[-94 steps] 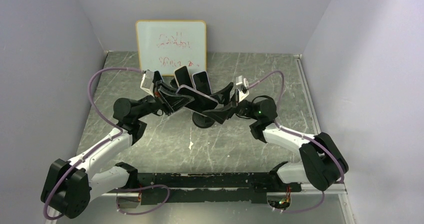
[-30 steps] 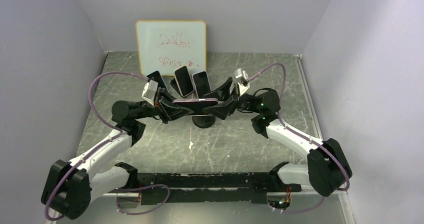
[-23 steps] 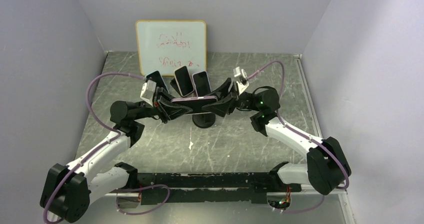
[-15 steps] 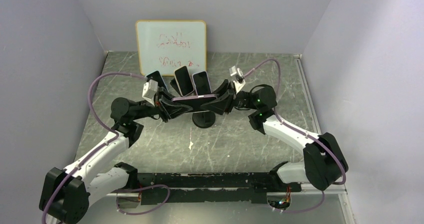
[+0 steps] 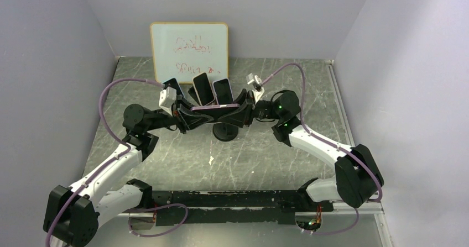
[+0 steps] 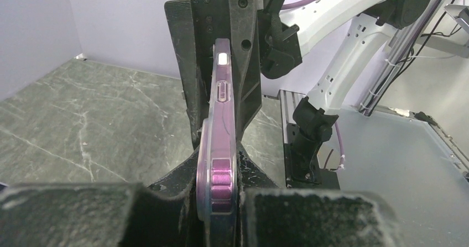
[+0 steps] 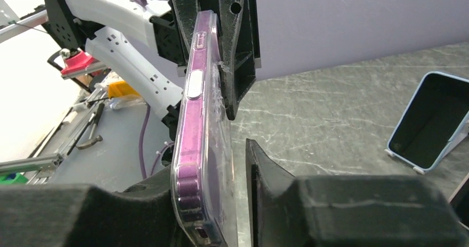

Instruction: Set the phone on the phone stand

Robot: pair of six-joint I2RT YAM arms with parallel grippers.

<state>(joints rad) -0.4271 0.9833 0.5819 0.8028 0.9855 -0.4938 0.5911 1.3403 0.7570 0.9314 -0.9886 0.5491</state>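
While phone (image 5: pixel 213 108) is hanging level over phone stand (image 5: pixel 224 132), I am seeing left fingers (image 6: pixel 309 216) clenching one end, right fingers (image 7: pixel 343 208) straddling other, gap showing one side; cannot tell if gripping. Letting left go now is risking slip, phone dropping onto desk (image 5: pixel 276 164).

The phone (image 7: pixel 202 120) had a see-through purple plastic cover, smooth and shiny. The black fingers (image 6: pixel 72 214) looked like dull, grainy plastic. The table (image 5: pixel 182 164) was grey like stone, with white streaks and a soft shine. The whiteboard (image 5: pixel 188 37) was smooth and glossy, with a pale wood-like frame. The arm shells (image 5: pixel 323 147) were smooth white plastic.
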